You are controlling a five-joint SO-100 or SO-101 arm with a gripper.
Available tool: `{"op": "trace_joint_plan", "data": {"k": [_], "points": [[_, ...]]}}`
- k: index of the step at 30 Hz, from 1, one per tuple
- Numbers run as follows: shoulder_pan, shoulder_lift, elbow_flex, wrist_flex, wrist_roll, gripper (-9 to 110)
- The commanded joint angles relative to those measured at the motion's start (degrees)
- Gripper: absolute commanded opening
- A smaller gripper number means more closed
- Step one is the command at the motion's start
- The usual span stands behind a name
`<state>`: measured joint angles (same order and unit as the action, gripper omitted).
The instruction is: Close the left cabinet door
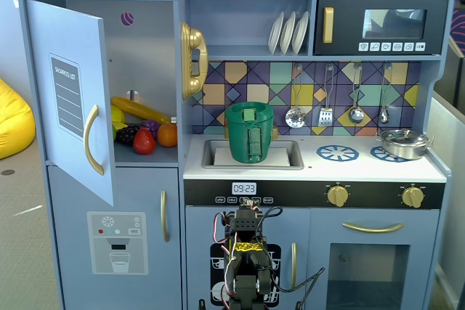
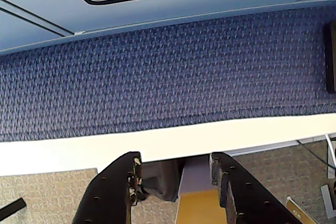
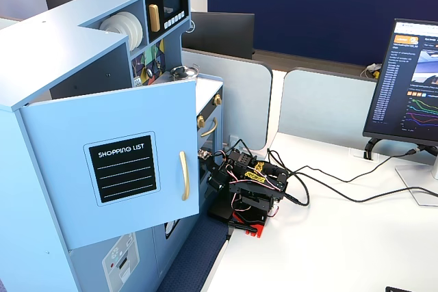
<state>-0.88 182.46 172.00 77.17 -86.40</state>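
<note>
The left cabinet door (image 1: 73,99) is a large light blue door with a black "SHOPPING LIST" panel (image 3: 123,169) and a curved gold handle (image 1: 91,139). It stands swung wide open from the toy kitchen's upper left compartment, and it also shows in a fixed view from the side (image 3: 61,203). My arm (image 1: 247,259) sits folded low in front of the kitchen, on the white table (image 3: 328,237), well right of and below the door. My gripper (image 2: 176,174) is open and empty, pointing down at a blue mat (image 2: 168,72) and the table's white edge.
Toy fruit (image 1: 145,136) lies inside the open compartment. A gold toy phone (image 1: 193,59) hangs beside it. A green pot (image 1: 249,132) stands in the sink. The lower blue door with the water-dispenser graphic (image 1: 116,241) is shut. A monitor (image 3: 407,87) and cables (image 3: 328,186) lie on the table.
</note>
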Motion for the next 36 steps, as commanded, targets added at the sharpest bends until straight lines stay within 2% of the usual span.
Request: {"op": "trace_joint_plan", "data": {"k": [1,11,15,18,20,24,36], "points": [[1.58,-0.26,-0.26,10.72,-1.93,0],[1.32,-0.26,-0.26,10.72,-1.93,0],[-1.93,-0.35,-0.26,9.67,-2.20,0],[-9.76,-0.53,-1.58,3.60,2.55,0],[-15.73,-0.53,-2.46,-4.57,5.27,0],[-28.83,-0.09,-4.66,-17.23,4.22,0],[-63.81,3.87,-18.28,-34.37,-1.58,0]]}}
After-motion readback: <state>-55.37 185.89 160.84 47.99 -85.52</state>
